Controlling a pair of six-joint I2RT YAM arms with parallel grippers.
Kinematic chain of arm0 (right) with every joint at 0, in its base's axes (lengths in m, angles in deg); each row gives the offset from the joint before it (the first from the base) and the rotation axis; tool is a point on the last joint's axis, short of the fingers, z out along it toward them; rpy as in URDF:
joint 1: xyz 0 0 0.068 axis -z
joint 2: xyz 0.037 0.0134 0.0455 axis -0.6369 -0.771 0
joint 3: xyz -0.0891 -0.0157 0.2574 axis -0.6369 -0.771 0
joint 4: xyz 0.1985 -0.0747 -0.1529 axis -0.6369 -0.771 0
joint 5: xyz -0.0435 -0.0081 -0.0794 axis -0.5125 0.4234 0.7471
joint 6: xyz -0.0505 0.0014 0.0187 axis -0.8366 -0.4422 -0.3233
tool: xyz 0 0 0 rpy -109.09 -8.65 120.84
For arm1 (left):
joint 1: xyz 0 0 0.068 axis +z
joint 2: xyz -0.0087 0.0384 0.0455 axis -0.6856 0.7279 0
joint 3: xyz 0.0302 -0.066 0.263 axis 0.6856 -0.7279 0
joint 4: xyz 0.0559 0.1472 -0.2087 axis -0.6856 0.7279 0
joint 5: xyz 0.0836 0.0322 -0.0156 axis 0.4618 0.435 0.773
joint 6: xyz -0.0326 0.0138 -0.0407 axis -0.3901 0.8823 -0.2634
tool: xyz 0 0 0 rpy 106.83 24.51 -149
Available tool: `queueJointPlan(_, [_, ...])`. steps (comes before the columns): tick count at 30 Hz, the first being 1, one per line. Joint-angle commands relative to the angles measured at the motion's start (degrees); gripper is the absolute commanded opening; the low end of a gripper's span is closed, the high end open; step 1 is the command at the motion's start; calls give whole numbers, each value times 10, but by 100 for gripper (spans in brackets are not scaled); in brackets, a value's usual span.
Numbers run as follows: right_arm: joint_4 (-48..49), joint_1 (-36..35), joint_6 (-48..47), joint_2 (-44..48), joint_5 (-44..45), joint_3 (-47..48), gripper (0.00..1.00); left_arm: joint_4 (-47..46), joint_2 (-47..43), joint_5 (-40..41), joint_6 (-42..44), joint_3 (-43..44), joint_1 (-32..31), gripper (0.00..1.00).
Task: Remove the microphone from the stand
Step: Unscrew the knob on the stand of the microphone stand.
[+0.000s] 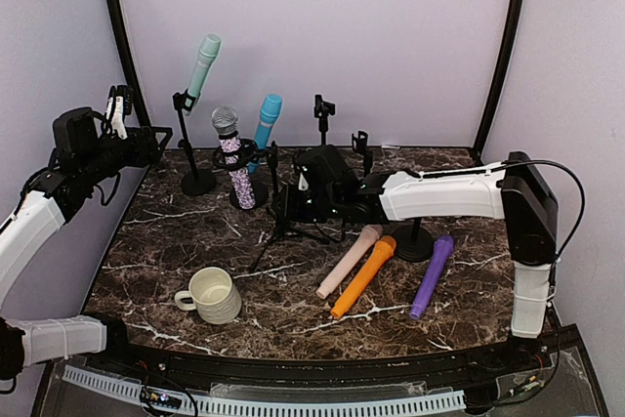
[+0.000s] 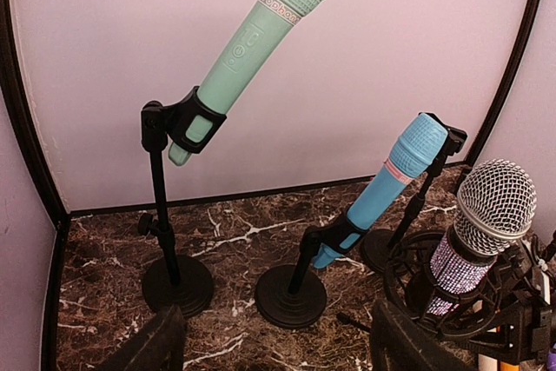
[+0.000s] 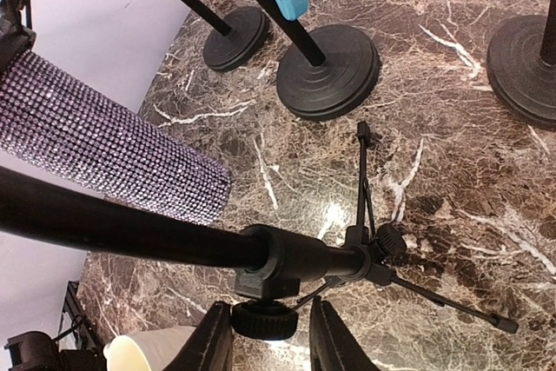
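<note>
A rhinestone microphone (image 1: 232, 168) with a silver mesh head (image 2: 495, 206) sits in a shock mount on a black tripod stand (image 3: 130, 228). In the right wrist view its glittering body (image 3: 95, 145) lies just above the stand's pole. My right gripper (image 3: 265, 336) is low at that stand (image 1: 288, 204), its two fingers part open around the knurled knob (image 3: 265, 319) under the pole's collar. My left gripper (image 2: 278, 349) hangs at the back left (image 1: 156, 136), open and empty, facing the stands. A mint microphone (image 2: 252, 41) and a blue one (image 2: 382, 188) rest in clips on round-base stands.
Pink (image 1: 350, 259), orange (image 1: 363, 275) and purple (image 1: 432, 275) microphones lie loose on the marble table, right of centre. A cream mug (image 1: 213, 294) stands near the front left. Bare stands (image 1: 322, 114) rise at the back, and a round base (image 1: 415, 241) sits under my right arm.
</note>
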State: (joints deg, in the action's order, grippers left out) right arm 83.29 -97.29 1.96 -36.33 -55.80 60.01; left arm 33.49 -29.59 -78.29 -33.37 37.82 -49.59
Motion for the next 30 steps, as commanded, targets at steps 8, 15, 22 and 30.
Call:
queueJointPlan(8, [1, -7, -18, -23, 16, 31, 30, -17, -13, 1, 4, -7, 0, 75])
queueJointPlan(15, [-8, -10, -36, -15, 44, 24, 18, -19, -10, -5, 6, -9, 1, 75])
queueJointPlan(22, [-40, -2, -117, 13, 48, 13, 12, -26, 4, -56, 9, -7, 1, 75])
queueJointPlan(30, [-78, 17, -197, 15, 25, 15, 10, -31, 16, -98, 10, -7, -1, 75])
